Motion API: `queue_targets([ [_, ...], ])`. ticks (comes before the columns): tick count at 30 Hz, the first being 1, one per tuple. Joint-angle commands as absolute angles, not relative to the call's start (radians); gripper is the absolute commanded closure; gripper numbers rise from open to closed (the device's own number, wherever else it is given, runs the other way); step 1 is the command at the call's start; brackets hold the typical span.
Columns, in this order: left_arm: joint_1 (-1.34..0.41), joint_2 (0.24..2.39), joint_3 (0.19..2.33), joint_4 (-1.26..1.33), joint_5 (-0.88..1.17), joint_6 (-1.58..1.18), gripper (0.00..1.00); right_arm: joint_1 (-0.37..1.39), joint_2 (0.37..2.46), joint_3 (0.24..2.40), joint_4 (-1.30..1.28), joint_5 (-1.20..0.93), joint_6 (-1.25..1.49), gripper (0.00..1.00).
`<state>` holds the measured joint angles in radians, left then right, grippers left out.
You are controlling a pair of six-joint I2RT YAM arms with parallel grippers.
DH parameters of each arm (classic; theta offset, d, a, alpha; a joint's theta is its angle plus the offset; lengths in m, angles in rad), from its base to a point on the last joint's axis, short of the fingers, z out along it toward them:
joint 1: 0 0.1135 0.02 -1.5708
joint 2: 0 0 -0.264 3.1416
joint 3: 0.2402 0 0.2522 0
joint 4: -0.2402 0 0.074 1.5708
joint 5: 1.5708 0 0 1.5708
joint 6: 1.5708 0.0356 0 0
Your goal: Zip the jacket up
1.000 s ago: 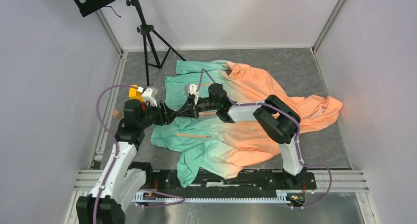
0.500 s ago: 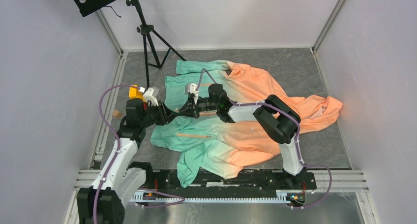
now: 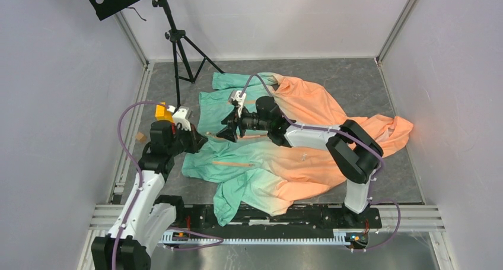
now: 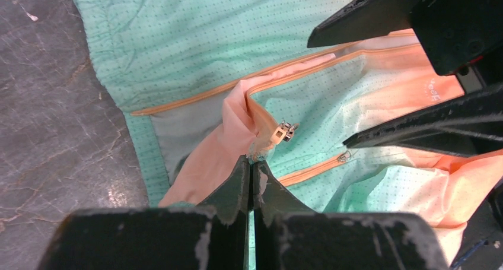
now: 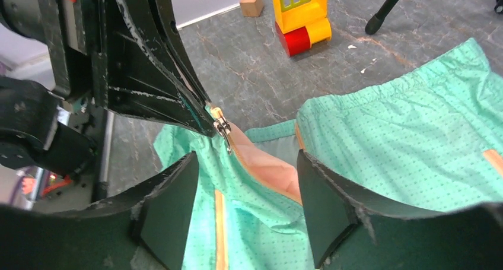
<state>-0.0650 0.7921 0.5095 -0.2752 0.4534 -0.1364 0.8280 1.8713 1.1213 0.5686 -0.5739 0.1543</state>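
The jacket [image 3: 296, 104] lies spread on the grey floor, mint green at the left fading to peach at the right. My left gripper [image 4: 251, 160] is shut on the jacket's bottom hem corner, just below the metal zipper slider [image 4: 286, 130] on the orange front zipper. My right gripper [image 5: 246, 157] stands open just in front of that slider [image 5: 223, 127], holding nothing, with green cloth and a pocket zip [image 5: 220, 234] beneath it. From above, the left gripper [image 3: 200, 141] and right gripper [image 3: 228, 132] face each other over the jacket's left edge.
A black tripod stand [image 3: 176, 41] rises at the back left. A yellow and red toy [image 3: 162, 111] and a small wooden block [image 3: 140, 137] sit on the floor left of the jacket. Walls enclose the left, back and right sides.
My left gripper has shut on the hem by the zipper. My right gripper has opened, let go and lifted back a little.
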Motion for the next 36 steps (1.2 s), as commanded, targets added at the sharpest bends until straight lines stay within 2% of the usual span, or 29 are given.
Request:
queue_targets([
  [1, -0.063, 0.771, 0.532, -0.258, 0.444, -0.072, 0.98, 0.82, 1.87, 1.132, 0.594, -0.568, 0.34, 0.36],
  [5, -0.063, 0.761, 0.524, -0.241, 0.442, -0.094, 0.98, 0.824, 1.932, 1.153, 0.754, -0.635, 0.538, 0.5],
  [7, -0.064, 0.758, 0.524, -0.246, 0.433, -0.109, 0.98, 0.824, 1.956, 1.175, 0.747, -0.627, 0.549, 0.58],
  [16, -0.065, 0.739, 0.507, -0.224, 0.418, -0.15, 0.98, 0.849, 2.017, 1.233, 0.8, -0.642, 0.594, 0.62],
  [17, -0.065, 0.741, 0.508, -0.225, 0.418, -0.153, 0.98, 0.854, 2.014, 1.232, 0.797, -0.639, 0.59, 0.64],
  [20, -0.065, 0.749, 0.514, -0.225, 0.415, -0.172, 0.98, 0.865, 2.013, 1.229, 0.794, -0.659, 0.587, 0.82],
  [22, -0.066, 0.757, 0.525, -0.245, 0.39, -0.202, 0.98, 0.869, 2.007, 1.211, 0.82, -0.704, 0.609, 0.84],
  [23, -0.065, 0.76, 0.536, -0.267, 0.374, -0.216, 0.98, 0.869, 1.993, 1.191, 0.844, -0.719, 0.616, 0.83],
  [24, -0.066, 0.762, 0.553, -0.297, 0.349, -0.24, 0.98, 0.867, 1.973, 1.161, 0.864, -0.728, 0.609, 0.77],
  [28, -0.066, 0.82, 0.635, -0.476, 0.186, -0.398, 0.98, 0.852, 1.89, 1.132, 0.676, -0.619, 0.393, 0.43],
  [29, -0.065, 0.854, 0.662, -0.527, 0.16, -0.436, 0.98, 0.85, 1.881, 1.149, 0.599, -0.564, 0.309, 0.39],
  [31, -0.065, 0.921, 0.701, -0.6, 0.131, -0.498, 0.98, 0.85, 1.891, 1.205, 0.483, -0.471, 0.168, 0.34],
  [36, -0.065, 1.092, 0.743, -0.713, 0.106, -0.62, 0.98, 0.849, 2.025, 1.432, 0.267, -0.335, -0.069, 0.33],
])
